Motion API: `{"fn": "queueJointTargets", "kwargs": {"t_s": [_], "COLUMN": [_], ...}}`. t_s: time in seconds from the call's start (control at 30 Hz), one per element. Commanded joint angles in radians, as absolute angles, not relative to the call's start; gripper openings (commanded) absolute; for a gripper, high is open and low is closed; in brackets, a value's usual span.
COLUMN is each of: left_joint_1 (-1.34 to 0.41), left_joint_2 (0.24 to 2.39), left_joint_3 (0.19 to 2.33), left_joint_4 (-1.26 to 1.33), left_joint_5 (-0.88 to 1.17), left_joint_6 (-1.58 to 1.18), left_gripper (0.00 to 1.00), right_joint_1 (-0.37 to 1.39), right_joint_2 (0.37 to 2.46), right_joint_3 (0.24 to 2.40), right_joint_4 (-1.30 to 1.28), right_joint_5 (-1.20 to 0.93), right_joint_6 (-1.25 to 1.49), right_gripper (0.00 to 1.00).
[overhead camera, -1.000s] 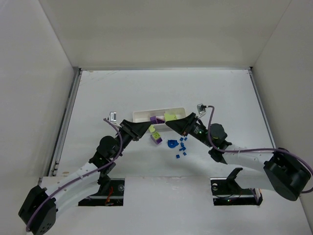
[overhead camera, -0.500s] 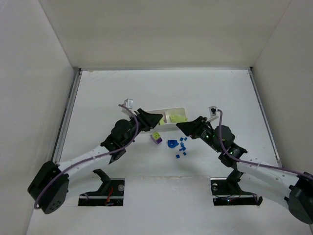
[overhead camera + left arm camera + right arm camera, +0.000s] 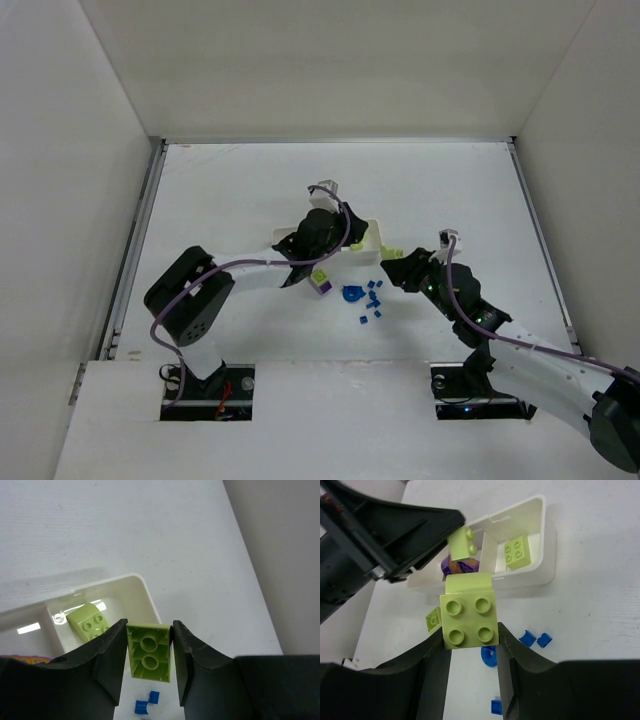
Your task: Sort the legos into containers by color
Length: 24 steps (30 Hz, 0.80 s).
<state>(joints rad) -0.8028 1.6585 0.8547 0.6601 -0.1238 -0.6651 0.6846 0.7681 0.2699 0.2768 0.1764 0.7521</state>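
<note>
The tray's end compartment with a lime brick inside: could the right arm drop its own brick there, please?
Probably yes. The right gripper holds its lime brick just short of the tray, and that compartment looks open from above; the left gripper hovers close by, leaving little room.

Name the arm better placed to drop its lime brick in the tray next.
Left. The left end effector holds a lime brick right at the tray's lime compartment. The right end effector holds a square lime brick short of the tray.
</note>
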Motion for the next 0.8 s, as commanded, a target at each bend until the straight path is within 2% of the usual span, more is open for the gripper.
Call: {"fn": "queueJointTargets", "kwargs": {"t_s": [0.0, 0.17, 0.37, 0.6, 0.77], "left_joint_1": [-0.808, -0.809, -0.817, -0.828, -0.832], "left_joint_2": [1.709, 1.770, 1.734, 1.525, 1.381], "left_joint_3": [0.948, 1.006, 1.002, 0.832, 0.648], "left_joint_4": [0.650, 0.629, 0.618, 0.643, 0.768], "left_joint_5": [-0.150, -0.178, -0.189, -0.141, -0.084], "left_joint_6": [-0.604, -0.588, -0.594, -0.715, -0.868], "left_gripper": [0.27, 0.30, 0.53, 0.54, 0.53], "right_joint_1": [0.682, 0.689, 0.705, 0.722, 0.722], "right_joint_2": [0.778, 0.781, 0.785, 0.816, 0.842], "right_joint_3": [0.270, 0.265, 0.265, 0.273, 0.281], "right_joint_4": [0.331, 0.336, 0.336, 0.356, 0.400], "right_joint_5": [0.193, 0.193, 0.193, 0.177, 0.107], "right_joint_6": [0.727, 0.726, 0.723, 0.719, 0.745], "right_gripper": [0.29, 0.29, 0.30, 0.30, 0.30]}}
